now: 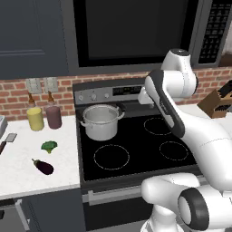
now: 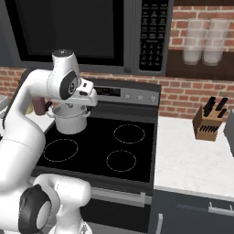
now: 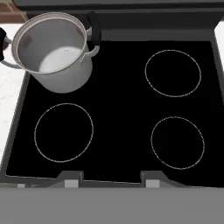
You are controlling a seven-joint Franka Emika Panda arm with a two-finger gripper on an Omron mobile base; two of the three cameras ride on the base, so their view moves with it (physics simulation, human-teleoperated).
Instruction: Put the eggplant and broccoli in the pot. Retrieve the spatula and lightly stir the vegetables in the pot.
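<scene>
While the eggplant (image 1: 43,166) and broccoli (image 1: 49,146) lie on the desk left of the stove, the pot (image 1: 101,121) sits empty on the rear-left burner. End effector (image 3: 105,178) hovers above, part-open, holding nothing; next it must reach leftward.

No legible text anywhere. Stove control panel (image 1: 118,92) had a display, too blurred to read. Microwave keypad (image 2: 151,36) showed rows of small pale marks, unreadable. Jars and knife block carried no readable labels.
</scene>
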